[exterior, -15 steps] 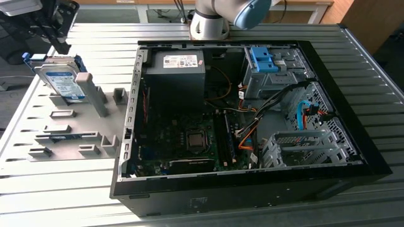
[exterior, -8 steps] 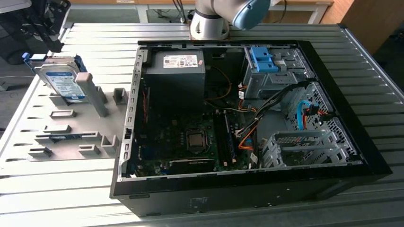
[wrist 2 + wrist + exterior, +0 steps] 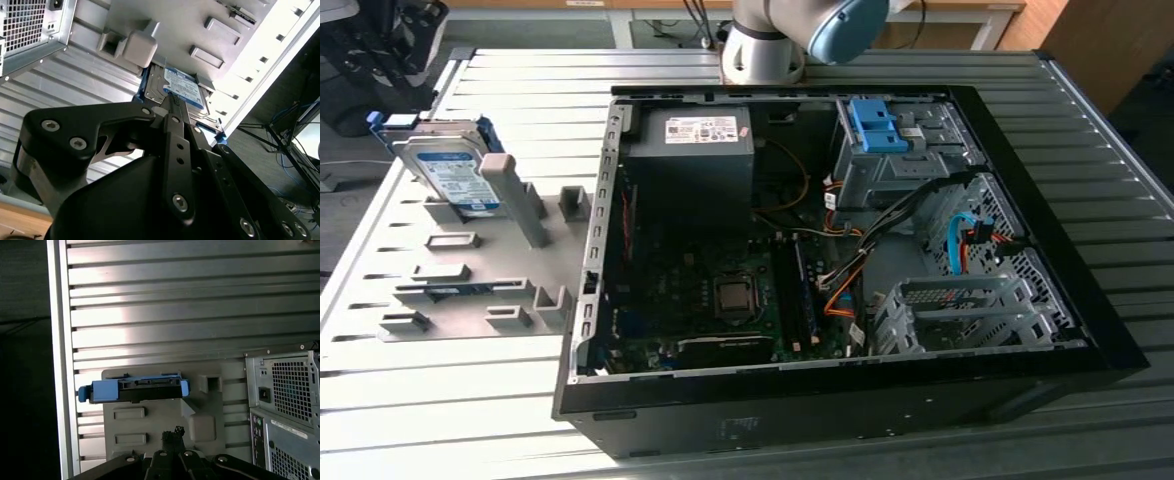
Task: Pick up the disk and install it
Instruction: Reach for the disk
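The disk (image 3: 454, 170) is a silver-grey drive with a white-and-blue label and blue side rails. It stands on edge in a slot of the grey holder plate (image 3: 480, 290), at the exterior view's left, beside the open computer case (image 3: 1107, 345). Both wrist views look down on it: the disk (image 3: 135, 389) shows edge-on with its blue rails, and the disk (image 3: 182, 90) shows its label beyond the black fingers. My gripper (image 3: 172, 432) hangs well clear of it, fingers together and holding nothing. In the second wrist view, my gripper (image 3: 171, 100) points toward the drive.
Inside the case are a power supply (image 3: 694, 140), a motherboard, loose cables, a bare blue bracket (image 3: 874, 125) on the far drive bay and a metal drive cage (image 3: 961, 310) near the front. The arm's link (image 3: 767, 45) rises behind the case. The slatted metal table (image 3: 454, 400) surrounds everything.
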You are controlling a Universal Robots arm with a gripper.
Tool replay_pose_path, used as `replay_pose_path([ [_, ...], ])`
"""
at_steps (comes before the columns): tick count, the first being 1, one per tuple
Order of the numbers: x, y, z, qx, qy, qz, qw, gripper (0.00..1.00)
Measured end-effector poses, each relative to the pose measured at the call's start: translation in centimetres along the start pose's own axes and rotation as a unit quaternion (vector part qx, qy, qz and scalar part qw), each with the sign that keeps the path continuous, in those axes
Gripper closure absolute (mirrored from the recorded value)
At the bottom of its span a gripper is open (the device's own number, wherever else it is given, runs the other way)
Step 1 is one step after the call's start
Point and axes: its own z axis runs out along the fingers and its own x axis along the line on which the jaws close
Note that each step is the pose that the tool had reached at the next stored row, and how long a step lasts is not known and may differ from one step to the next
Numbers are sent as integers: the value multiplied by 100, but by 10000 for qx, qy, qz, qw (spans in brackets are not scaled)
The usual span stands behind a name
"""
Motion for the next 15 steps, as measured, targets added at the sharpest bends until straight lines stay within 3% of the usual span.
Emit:
replay_pose_path([
  [15, 340, 107, 62, 8, 5, 86, 10000, 89],
])
